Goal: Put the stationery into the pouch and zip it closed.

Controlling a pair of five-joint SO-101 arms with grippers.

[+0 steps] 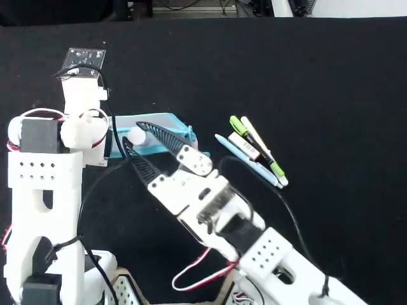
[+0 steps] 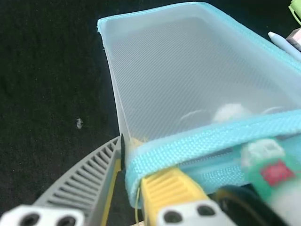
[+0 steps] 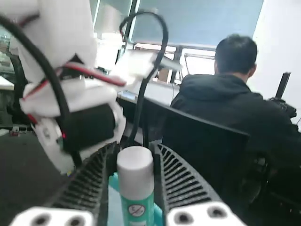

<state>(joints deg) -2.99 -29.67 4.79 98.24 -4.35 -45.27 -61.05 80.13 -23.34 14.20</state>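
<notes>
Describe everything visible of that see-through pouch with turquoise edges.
The rectangular translucent mesh pouch with turquoise edging is held up over the black table. Pale shapes show through its wall. The left end effector pinches its turquoise edge near one corner, and the white-capped green glue stick in the right end effector hangs beside that edge.

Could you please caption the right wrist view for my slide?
Right gripper holding a white-capped glue stick beside the left arm.
</notes>
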